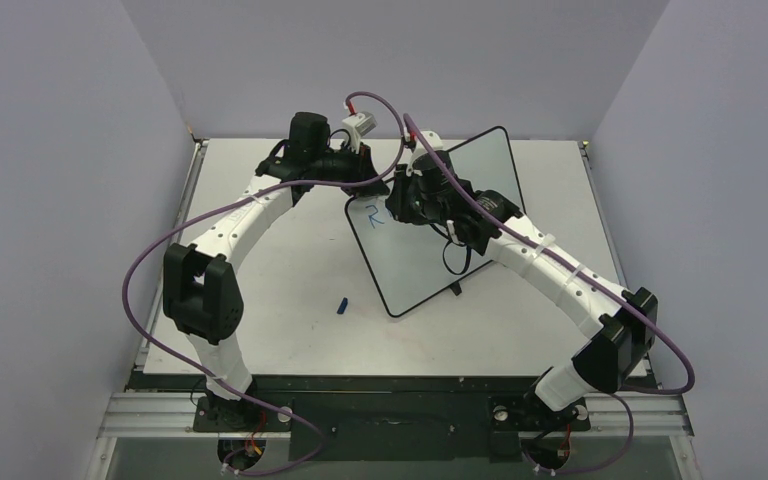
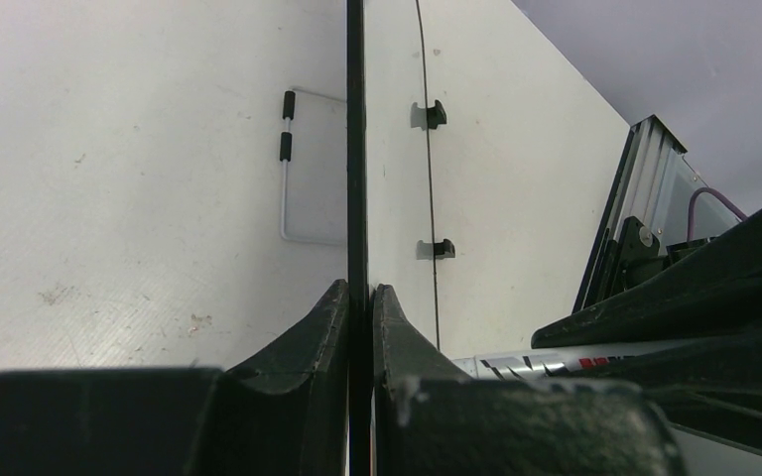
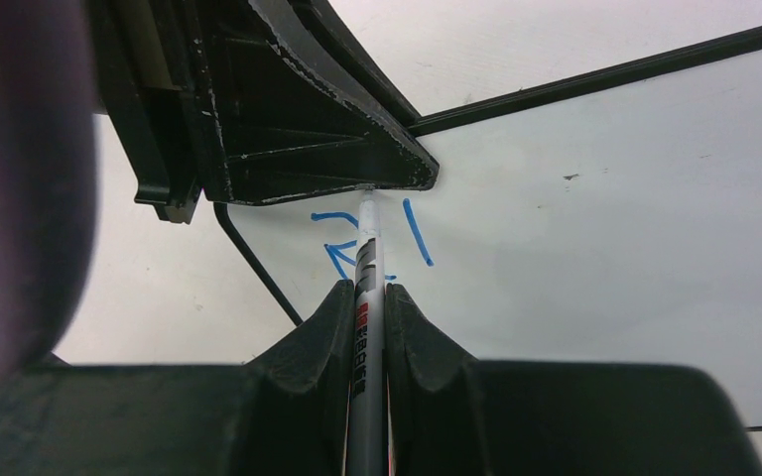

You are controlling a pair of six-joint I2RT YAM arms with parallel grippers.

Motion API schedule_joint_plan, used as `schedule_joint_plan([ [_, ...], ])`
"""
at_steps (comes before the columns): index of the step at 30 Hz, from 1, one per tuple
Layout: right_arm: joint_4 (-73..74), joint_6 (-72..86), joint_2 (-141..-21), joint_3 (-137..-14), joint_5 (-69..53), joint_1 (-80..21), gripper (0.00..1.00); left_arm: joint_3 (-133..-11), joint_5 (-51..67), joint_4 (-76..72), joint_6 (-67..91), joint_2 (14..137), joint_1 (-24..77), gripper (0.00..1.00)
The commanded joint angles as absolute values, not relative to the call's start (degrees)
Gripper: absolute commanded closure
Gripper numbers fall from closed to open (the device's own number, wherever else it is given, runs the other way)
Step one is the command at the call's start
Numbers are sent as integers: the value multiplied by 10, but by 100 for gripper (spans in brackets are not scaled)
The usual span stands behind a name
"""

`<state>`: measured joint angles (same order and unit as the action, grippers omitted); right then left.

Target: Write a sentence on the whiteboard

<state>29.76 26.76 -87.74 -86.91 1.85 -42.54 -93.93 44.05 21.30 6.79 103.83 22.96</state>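
The top camera hangs high above the near edge of the table [image 1: 290, 270], looking down and forward across all of it from well back. The left wrist camera sits right behind the left gripper [image 2: 358, 297], sighting edge-on along the whiteboard [image 2: 356, 149]. The right wrist camera looks past the right gripper [image 3: 369, 293] and along the marker [image 3: 368, 263] at the board's face, very near. The top and right wrist views share the blue writing [image 3: 418, 233].

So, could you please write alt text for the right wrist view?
The right end effector grips a marker, its tip at the whiteboard among a few blue strokes. Just above, the left end effector clamps the board's black-framed edge.
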Motion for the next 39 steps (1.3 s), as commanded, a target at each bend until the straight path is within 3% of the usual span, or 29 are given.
schedule_joint_plan([
  [1, 276, 277, -880, -884, 16, -430, 100, -944, 445, 180, 31, 1009, 238, 100],
  [22, 294, 272, -887, -858, 91, -420, 100, -942, 446, 178, 31, 1004, 240, 100],
  [39, 281, 274, -836, -849, 26, -423, 100, -942, 441, 177, 30, 1005, 240, 100],
])
